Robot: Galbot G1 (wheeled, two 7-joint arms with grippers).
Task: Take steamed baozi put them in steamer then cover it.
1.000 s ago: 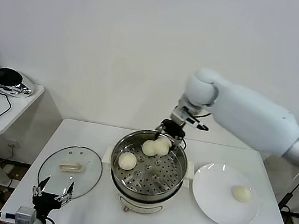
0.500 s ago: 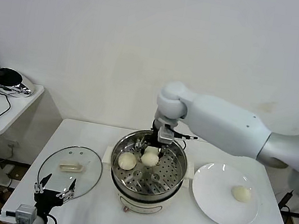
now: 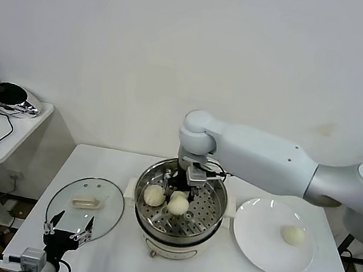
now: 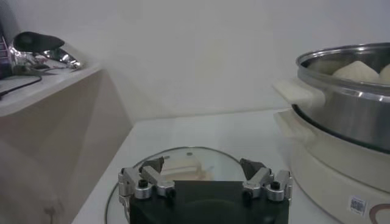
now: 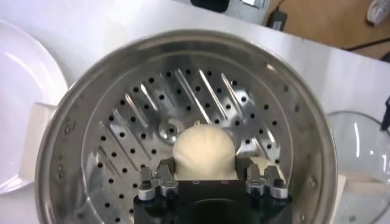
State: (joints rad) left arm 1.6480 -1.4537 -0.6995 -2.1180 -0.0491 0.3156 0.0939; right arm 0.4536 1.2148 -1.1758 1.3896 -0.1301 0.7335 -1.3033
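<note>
Since the earlier frame, the right gripper (image 3: 180,194) has been lowered into the steamer (image 3: 213,218), a baozi (image 3: 178,204) clasped between its jaws above the perforated floor. Leftmost, the left gripper (image 3: 66,234) is parked with jaws spread over the cover (image 3: 85,205). One bun (image 3: 154,195) lies just beside the clasped baozi; another (image 3: 292,234) remains on the plate (image 3: 255,247).

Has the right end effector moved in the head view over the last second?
Yes. The right end effector, gripping a baozi, has come from the steamer's far rim toward its middle, beside another baozi.
</note>
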